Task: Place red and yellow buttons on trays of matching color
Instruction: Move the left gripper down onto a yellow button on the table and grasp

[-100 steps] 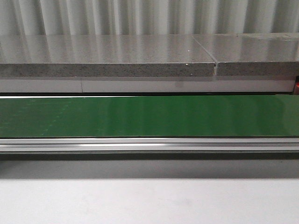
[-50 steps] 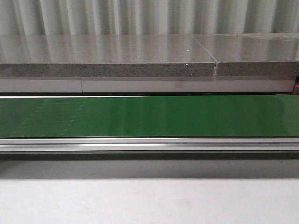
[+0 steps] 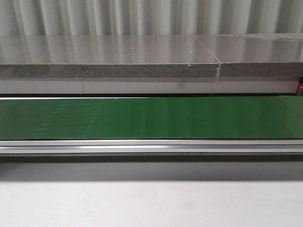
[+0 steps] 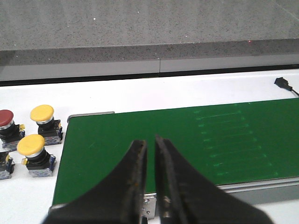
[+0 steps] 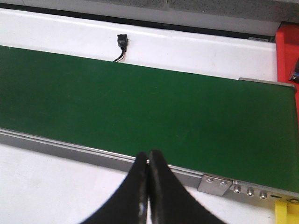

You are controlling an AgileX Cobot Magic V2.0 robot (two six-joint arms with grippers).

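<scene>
The front view shows only the green conveyor belt running across, its metal rail in front, a white table nearest the camera and a grey stone ledge behind. No arm, no button, no tray is seen from there.

The left wrist view gives more. The left gripper hangs over the near edge of the belt, fingers almost together w/ only a thin slit between them, nothing held. Beside the belt's end, on the white table, stand the buttons: two yellow buttons — one further from the gripper, one nearer — and a red button just beside the further yellow one, cut by the picture edge, and a fourth one nearer at that edge, its cap out of view. All four are upright on dark bases, well apart from the gripper. A small black connector w/ a cable lies on the table beyond the belt.

The right wrist view shows the other belt end. The right gripper is pressed closed, fingers touching, empty, above the rail. A red tray is at the picture edge past the belt end, and a small yellow corner appears near the rail — what it is, I cannot tell.
</scene>
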